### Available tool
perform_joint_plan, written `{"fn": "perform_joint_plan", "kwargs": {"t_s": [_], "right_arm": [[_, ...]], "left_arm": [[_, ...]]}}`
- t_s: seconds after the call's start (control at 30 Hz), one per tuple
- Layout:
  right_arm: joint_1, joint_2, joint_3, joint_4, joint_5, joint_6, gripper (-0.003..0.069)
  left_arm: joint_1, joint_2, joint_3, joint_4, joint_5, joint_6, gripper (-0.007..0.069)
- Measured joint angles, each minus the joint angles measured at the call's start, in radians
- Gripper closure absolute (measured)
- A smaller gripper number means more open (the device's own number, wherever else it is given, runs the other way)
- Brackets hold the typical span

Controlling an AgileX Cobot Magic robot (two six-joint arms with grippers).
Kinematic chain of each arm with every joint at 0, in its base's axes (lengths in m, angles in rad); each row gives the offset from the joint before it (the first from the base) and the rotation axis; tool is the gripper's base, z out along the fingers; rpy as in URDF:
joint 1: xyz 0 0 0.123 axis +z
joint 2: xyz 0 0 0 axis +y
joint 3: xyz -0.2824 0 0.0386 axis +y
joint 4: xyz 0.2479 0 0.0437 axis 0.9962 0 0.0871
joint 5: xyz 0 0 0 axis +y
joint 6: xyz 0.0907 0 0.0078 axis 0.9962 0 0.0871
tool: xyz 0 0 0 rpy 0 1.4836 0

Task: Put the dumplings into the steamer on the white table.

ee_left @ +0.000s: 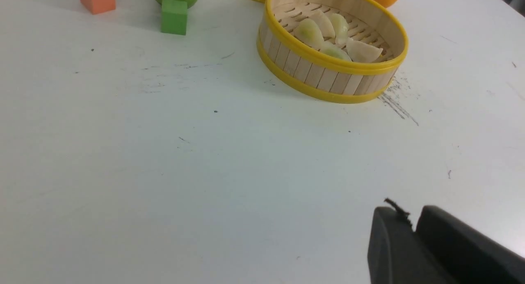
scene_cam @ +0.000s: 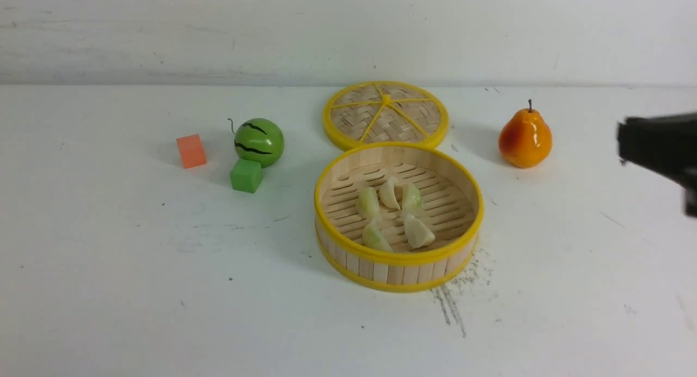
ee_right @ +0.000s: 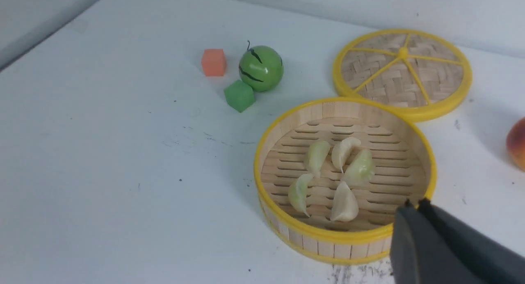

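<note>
The round bamboo steamer (scene_cam: 381,271) stands mid-table on the white table (scene_cam: 136,290). Several pale dumplings (scene_cam: 389,194) lie together on its slatted floor. In the right wrist view my right gripper (ee_right: 415,204) is shut and empty, hovering high above the table, well to the right of the steamer. Its black body (scene_cam: 659,143) enters the front view at the right edge. In the left wrist view my left gripper (ee_left: 412,218) is shut on nothing, above bare table (ee_left: 164,173), well away from the steamer (ee_left: 320,72) and its dumplings (ee_left: 361,50).
The flat woven lid (scene_cam: 385,114) lies just behind the steamer. An orange pear (scene_cam: 524,137) stands to the right. To the left sit a green striped ball (scene_cam: 259,141), a green cube (scene_cam: 246,175) and an orange cube (scene_cam: 191,151).
</note>
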Motion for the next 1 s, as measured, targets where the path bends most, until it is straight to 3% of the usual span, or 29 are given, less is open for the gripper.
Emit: {"fn": "perform_joint_plan", "kwargs": {"t_s": [0.27,0.7,1.0], "right_arm": [[0.0,-0.234,0.099,0.0,-0.007,-0.001,0.0678],[0.0,-0.275,0.108,-0.003,0.012,-0.001,0.067],[0.0,-0.285,0.168,-0.135,-0.049,0.064,0.0667]], "left_arm": [[0.0,0.0,0.0,0.0,-0.003,0.0,0.0533],[0.0,0.0,0.0,0.0,-0.003,0.0,0.0519],[0.0,0.0,0.0,0.0,-0.004,0.0,0.051]]}}
